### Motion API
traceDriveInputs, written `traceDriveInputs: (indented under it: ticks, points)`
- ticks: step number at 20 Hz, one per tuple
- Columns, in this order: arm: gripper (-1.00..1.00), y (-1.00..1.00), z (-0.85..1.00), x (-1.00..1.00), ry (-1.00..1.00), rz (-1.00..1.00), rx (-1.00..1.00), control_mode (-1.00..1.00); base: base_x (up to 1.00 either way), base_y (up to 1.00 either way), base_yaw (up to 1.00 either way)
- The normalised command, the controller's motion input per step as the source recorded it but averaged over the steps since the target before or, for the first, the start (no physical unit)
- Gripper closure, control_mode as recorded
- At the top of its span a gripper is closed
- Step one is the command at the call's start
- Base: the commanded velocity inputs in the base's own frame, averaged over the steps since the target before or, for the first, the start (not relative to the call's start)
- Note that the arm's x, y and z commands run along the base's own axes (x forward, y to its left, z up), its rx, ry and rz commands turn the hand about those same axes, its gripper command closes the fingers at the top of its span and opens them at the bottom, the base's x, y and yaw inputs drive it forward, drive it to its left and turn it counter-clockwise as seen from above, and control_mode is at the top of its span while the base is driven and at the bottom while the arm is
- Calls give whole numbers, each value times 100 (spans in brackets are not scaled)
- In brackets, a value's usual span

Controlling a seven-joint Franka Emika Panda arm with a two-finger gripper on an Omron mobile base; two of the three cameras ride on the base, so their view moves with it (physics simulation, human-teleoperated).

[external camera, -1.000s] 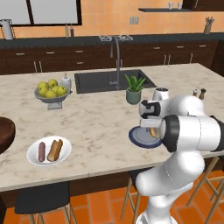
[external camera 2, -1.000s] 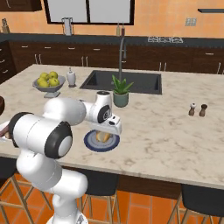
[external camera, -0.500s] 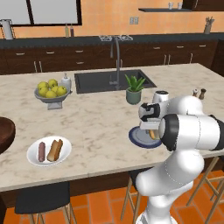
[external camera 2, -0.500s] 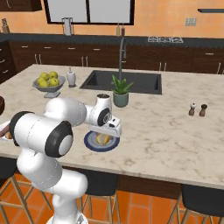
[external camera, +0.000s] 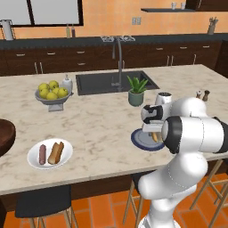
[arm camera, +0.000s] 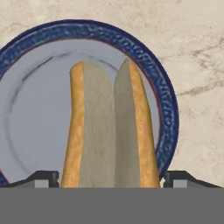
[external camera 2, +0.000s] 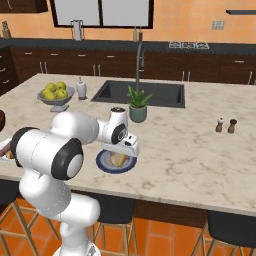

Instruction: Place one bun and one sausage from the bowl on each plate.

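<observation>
Nearby on the marble bench (external camera: 98,129), a potted plant (external camera: 136,91) stands behind the blue plate (arm camera: 26,109). Released fingers (arm camera: 41,178) straddle a split bun (arm camera: 109,127) lying on that plate; the white arm (external camera: 196,131) hides part of it.

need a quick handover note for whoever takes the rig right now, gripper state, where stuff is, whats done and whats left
Gripper: open, low over the blue plate, one fingertip on each side of a bun that lies on that plate.
White plate: holds one sausage and one bun, side by side. That plate is done.
Blue plate: has its bun, no sausage visible on it yet.
Bowl: at the left edge of the counter in the left base view; its contents cannot be seen.
Left: lift clear of the bun, fetch a sausage from the bowl, set it on the blue plate.
</observation>
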Motion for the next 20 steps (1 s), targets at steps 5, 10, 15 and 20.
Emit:
traceDriveInputs:
  ticks: [5,10,15,20]
  points:
    - [-100,0,0,0,-1,0,0,-100,0,0,0]
    - [-100,0,54,-36,-3,0,0,-100,0,0,0]
    - [-100,46,75,-72,0,-1,0,-100,0,0,0]
    - [-100,58,64,-43,0,0,0,-100,0,0,0]
